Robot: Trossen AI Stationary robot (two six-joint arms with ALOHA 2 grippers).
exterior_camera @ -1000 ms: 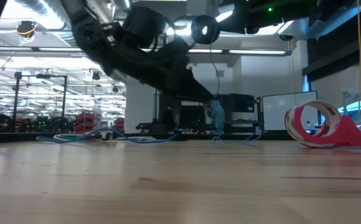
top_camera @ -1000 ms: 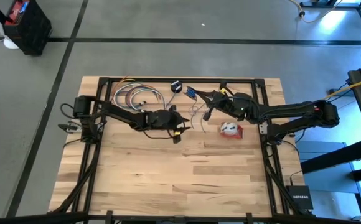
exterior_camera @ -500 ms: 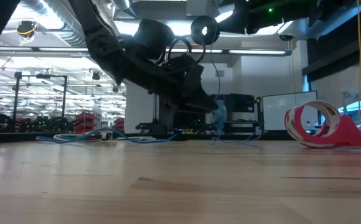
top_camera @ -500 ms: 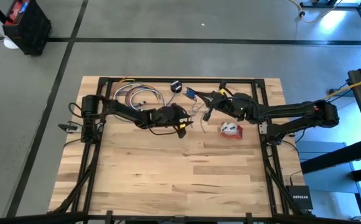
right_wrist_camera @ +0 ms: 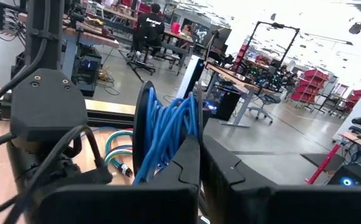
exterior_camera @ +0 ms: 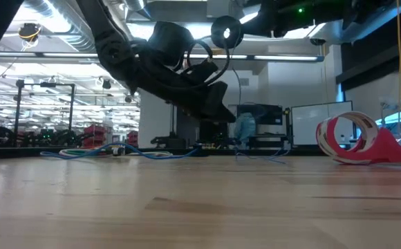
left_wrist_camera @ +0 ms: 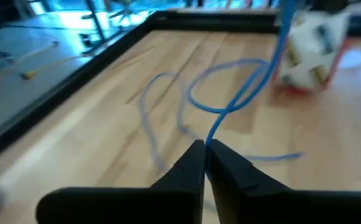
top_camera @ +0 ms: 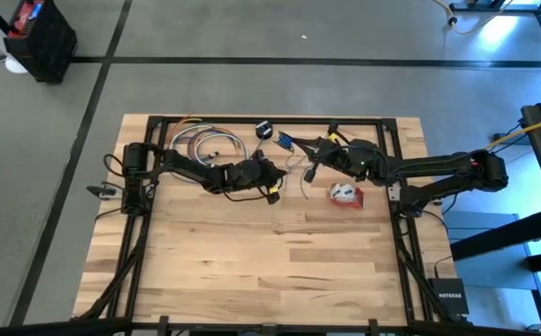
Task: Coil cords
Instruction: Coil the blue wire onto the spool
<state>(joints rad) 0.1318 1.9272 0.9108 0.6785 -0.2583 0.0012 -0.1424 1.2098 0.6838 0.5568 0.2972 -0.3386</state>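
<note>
Pinches the thin bluish cord in the left tool, fingers pressed together with the strand caught right at the tips. Hovers with that tool above the far middle of the table, low over the wood but not touching it. Runs from the pinch in a loose loop lying on the boards, then rises away at a slant towards the other arm. Reaches in from the right side with the right tool, near the left one and slightly farther back. Keeps that tool's fingers narrow, all but closed, with a bunch of blue loops gathered at the tips beside a thin dark disc. Hangs clear of the table. Rests on the table just to the right of both tools: the red-and-white tape roll, untouched by either arm. Sits near the far edge, apart from the tools: the small black round puck. Lies at the far left corner, beside the left arm: a heap of other coloured cables.
</note>
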